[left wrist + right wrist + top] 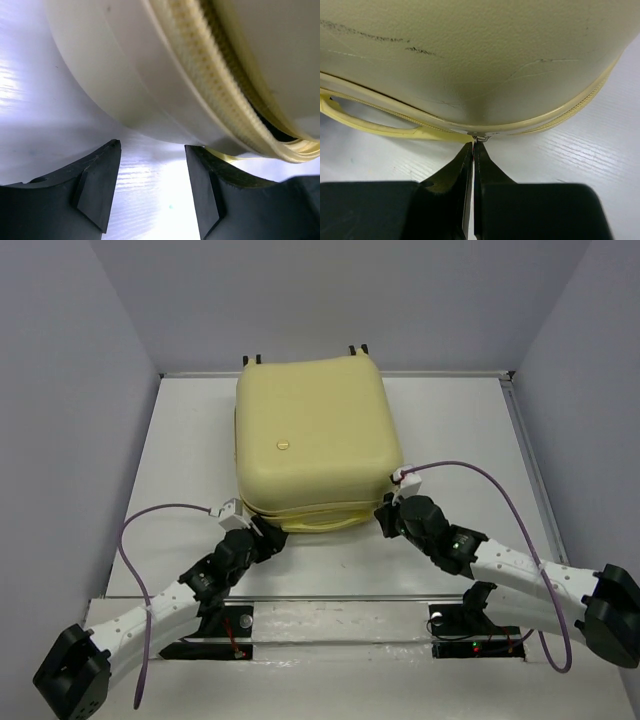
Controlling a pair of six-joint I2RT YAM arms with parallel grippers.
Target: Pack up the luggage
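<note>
Large pale yellow hard-shell suitcase (318, 440): lying flat on white desk (190, 490), mid-width, toward the far side, lid down over the base. Looks like the zip-up step, packing itself apparently done; contents not visible.

Right hand (473, 146) at the near right corner, clenched, tips pinching what looks like a small metal zip pull (481, 137) just under the shell seam. Left hand (152, 147) at the near left corner, released, fingers apart with only bare desk between, close to the shell but gripping nothing.

Next move, probably: drag the pull along the cream toothed zip track (200, 85) round the corner, pulling in line with the seam; brace the shell with the left to stop sliding. Dark gap showing in the seam near the left corner, so likely not zipped there.

Shell: rounded square, matte, small round emblem (284, 445) on top, thin dark scuff lines (365, 32), moulded yellow side handle (370, 122), dark caster wheels (252, 360) at the far edge.
</note>
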